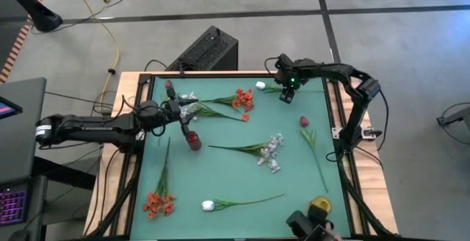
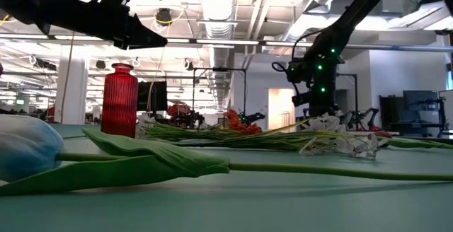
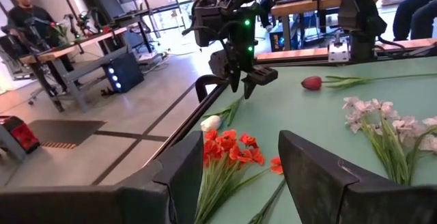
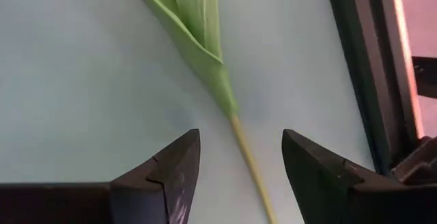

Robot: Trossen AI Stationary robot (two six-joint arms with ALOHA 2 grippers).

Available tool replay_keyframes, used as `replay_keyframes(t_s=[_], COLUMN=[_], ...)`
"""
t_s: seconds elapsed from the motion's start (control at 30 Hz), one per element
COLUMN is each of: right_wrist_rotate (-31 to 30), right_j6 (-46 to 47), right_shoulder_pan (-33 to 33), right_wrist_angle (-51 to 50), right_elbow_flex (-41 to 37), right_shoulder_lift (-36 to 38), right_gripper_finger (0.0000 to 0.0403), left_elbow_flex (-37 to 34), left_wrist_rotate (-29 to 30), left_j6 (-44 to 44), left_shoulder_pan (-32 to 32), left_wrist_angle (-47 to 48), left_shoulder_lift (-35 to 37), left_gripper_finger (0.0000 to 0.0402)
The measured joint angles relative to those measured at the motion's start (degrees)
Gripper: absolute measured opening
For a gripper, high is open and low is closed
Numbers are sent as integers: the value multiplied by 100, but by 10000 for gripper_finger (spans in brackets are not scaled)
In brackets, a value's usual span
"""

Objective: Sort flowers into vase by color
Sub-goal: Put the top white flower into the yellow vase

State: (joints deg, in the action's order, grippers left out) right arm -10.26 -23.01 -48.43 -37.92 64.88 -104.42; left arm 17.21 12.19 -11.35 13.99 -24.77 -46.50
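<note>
The right tool is hanging over the far edge of the green surface, its two fingers standing apart with a thin green stem lying on the mat between them, unheld; the stem belongs to a white bud flower lying just beside this tool, toward the left arm; a dark red bud is lying near this tool, toward the front of the surface, its stem trailing on toward the front edge; the left tool is hovering at the left side of the surface, its fingers spread apart and holding nothing; a red vase is standing upright just in front of this tool; an orange-red cluster is lying between the two tools, and a small white spray is lying just beside the left one; a larger white blossom spray is lying mid-surface; near the front edge, well apart from both tools, a second orange-red cluster and a white tulip are lying flat.
</note>
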Motion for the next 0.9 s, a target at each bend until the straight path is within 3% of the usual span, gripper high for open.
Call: replay_keyframes(t_s=[0.57,0.9], right_wrist_rotate=[45,-250], right_j6=[229,47], right_shoulder_pan=[128,307], right_wrist_angle=[135,152], right_elbow_flex=[0,286], right_shoulder_lift=[2,-619], right_gripper_finger=[216,215], left_elbow_flex=[0,0], left_wrist_rotate=[-186,-188], left_j6=[87,107], left_shoulder_pan=[103,103], left_wrist_angle=[2,4], left_shoulder_lift=[0,0], left_gripper_finger=[180,180])
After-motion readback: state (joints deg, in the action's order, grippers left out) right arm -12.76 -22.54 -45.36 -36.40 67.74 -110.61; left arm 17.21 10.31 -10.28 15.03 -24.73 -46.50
